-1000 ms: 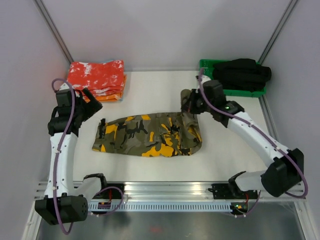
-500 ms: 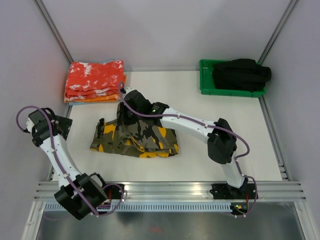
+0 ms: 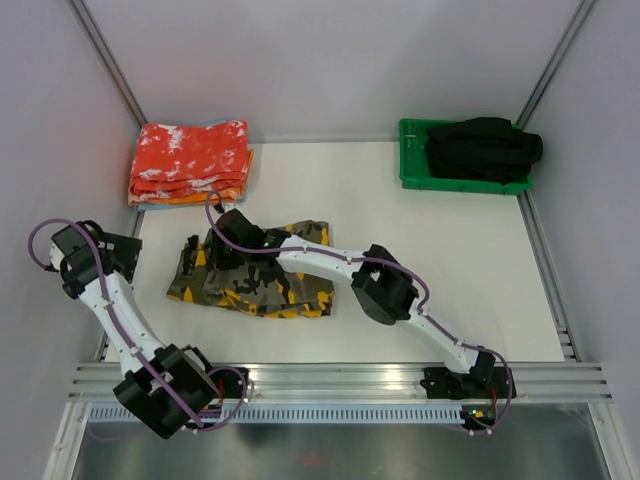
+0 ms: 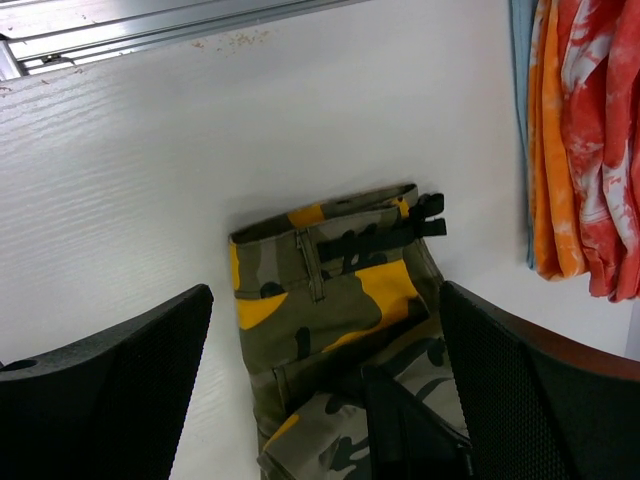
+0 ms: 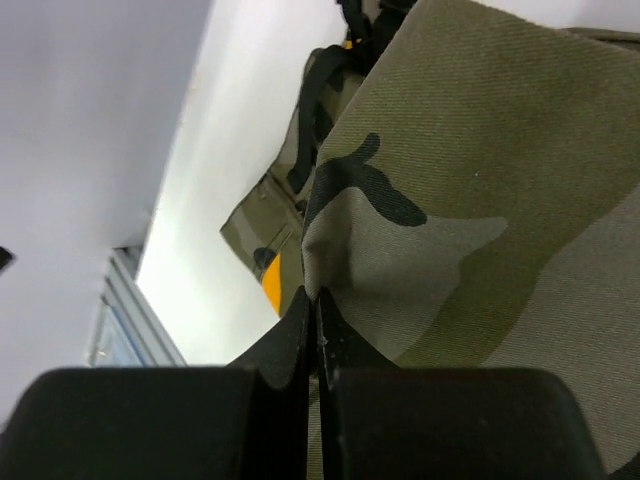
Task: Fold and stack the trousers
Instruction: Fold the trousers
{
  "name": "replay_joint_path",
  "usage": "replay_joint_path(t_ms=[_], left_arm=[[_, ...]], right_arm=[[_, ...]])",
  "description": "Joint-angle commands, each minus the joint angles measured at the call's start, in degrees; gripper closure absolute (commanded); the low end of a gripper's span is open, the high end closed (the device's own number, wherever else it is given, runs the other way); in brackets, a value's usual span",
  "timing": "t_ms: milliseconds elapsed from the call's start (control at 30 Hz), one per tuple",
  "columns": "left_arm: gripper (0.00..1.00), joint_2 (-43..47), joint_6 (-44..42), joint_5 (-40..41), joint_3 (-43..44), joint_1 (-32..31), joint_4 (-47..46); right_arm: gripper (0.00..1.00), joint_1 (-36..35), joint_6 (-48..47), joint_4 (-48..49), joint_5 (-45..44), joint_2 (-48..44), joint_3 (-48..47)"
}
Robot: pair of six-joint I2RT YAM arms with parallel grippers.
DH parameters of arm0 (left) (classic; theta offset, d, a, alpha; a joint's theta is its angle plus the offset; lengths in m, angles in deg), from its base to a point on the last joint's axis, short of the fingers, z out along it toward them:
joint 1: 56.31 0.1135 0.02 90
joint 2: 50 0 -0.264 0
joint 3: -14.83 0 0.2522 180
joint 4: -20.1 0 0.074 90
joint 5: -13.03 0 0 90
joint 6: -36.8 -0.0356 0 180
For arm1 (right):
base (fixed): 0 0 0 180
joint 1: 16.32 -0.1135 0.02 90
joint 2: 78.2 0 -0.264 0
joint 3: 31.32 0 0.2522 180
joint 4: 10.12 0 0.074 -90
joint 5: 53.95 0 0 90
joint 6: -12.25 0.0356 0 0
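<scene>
Right gripper has swung further left since earlier frame, dragging the trouser end over, so bundle is now shorter. Jaws pinched tight on cloth of trousers, centre-left of frame. Left gripper spread wide, empty, at left edge. Fold looks nearly closed; stacking not yet done.

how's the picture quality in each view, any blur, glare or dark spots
top external view: even soft light, faint shadows, the olive, black and yellow-orange camouflage trousers sharp; left wrist view: trousers in focus, the open left gripper dark and soft-edged; right wrist view: cloth weave crisp up close, the shut right gripper a black silhouette, the wall washed out.
</scene>
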Motion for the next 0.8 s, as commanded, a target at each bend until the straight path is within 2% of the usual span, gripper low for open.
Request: replay_joint_path(t_ms=[0,167,367,467,500,533,600,633,700,733,767], left_arm=[[0.0,1.04,1.2,1.23,-0.93,0.23,-1.42],[0.0,1.47,1.29,3.6,-1.54,0.32,-1.77],[0.0,2.44,1.29,5.1,-3.13,0.23,-2.38],[0.0,2.18,0.94,5.28,-2.69,0.41,-2.56],[0.0,2.09,0.41,4.58,-2.25,0.41,-2.65],[0.0,1.83,-0.2,3.88,-2.07,0.41,-3.34],[0.0,1.91,-2.13,-0.4,-1.9,0.41,-4.66],[0.0,2.09,-2.84,-2.26,-1.9,0.41,-5.63],[0.0,2.61,-5.64,-6.39,-1.98,0.24,-8.87],[0.03,2.7,-7.14,-11.81,-2.07,-0.03,-11.93],[0.03,2.7,-8.46,-13.86,-1.9,-0.64,-12.92]], right_arm=[[1.0,-1.81,3.75,9.9,2.67,1.34,-7.31],[1.0,-2.17,4.1,13.41,0.03,2.57,-5.37],[0.98,-2.17,5.25,19.3,1.96,5.38,-6.6],[0.63,-2.34,4.55,17.4,5.21,7.05,-9.41],[0.33,-2.17,2.02,15.12,4.78,6.44,-10.98],[0.23,-2.08,-0.01,10.22,4.6,5.48,-11.08],[0.06,-0.76,-3.17,7.37,3.55,2.06,-9.34],[0.02,-0.15,-4.41,6.58,3.2,-2.74,-5.5],[0.02,3.09,-5.91,5.87,2.15,-8.74,-0.13],[0.02,4.33,-5.74,5.26,1.79,-14.77,5.56],[0.02,5.73,-6.0,4.38,1.44,-17.88,8.05]])
